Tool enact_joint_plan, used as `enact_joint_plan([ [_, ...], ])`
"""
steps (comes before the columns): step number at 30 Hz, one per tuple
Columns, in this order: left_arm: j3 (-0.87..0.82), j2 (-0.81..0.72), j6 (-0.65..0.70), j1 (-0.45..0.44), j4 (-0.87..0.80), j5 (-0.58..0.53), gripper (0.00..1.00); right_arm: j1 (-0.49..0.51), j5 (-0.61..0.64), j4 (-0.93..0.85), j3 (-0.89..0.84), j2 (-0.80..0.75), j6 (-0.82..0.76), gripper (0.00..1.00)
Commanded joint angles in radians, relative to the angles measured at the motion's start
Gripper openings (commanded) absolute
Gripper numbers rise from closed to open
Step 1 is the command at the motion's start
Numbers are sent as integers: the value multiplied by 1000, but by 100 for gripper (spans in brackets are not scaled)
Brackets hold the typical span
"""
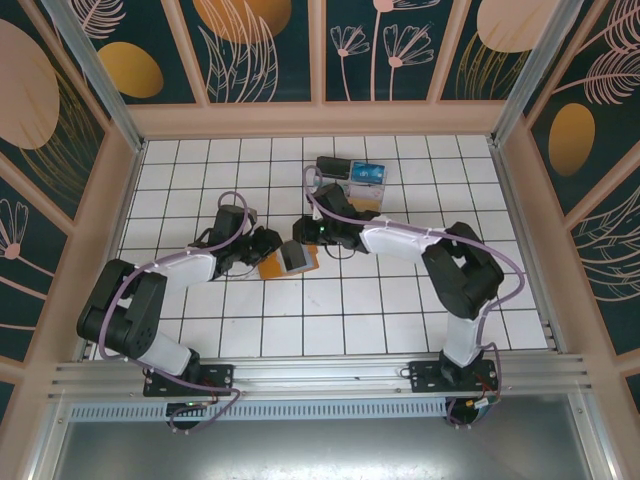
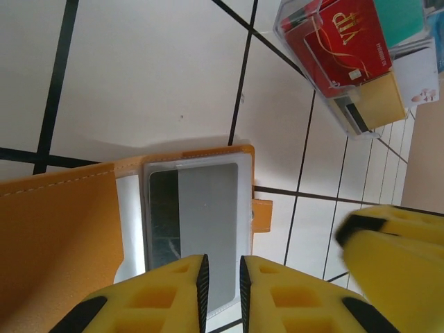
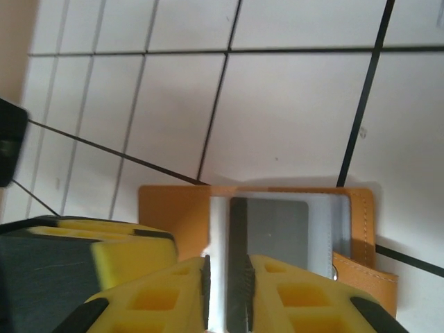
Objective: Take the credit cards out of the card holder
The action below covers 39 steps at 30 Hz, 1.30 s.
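Card holder [image 1: 290, 261] lay open on the tiled desk [image 1: 400, 320], right between the two arms, with a grey card [image 2: 208, 222] tucked in its clear pocket. Left hand [image 2: 222, 267] and right hand [image 3: 227, 265] both had their fingers nearly pinched together over that pocket, honestly couldn't tell if either was actually grasping it. Clear box of cards [image 1: 366, 178] sat further back
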Motion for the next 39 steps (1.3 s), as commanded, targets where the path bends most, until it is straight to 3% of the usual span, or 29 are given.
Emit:
enact_joint_plan([
  [1, -13, 26, -2, -2, 5, 19, 23, 7, -15, -77, 41, 44, -18, 24],
  [21, -20, 126, 16, -18, 20, 10, 25, 9, 22, -121, 19, 141, -24, 25],
  [39, -23, 147, 40, -17, 78, 72, 25, 2, 10, -140, 7, 163, -18, 25],
])
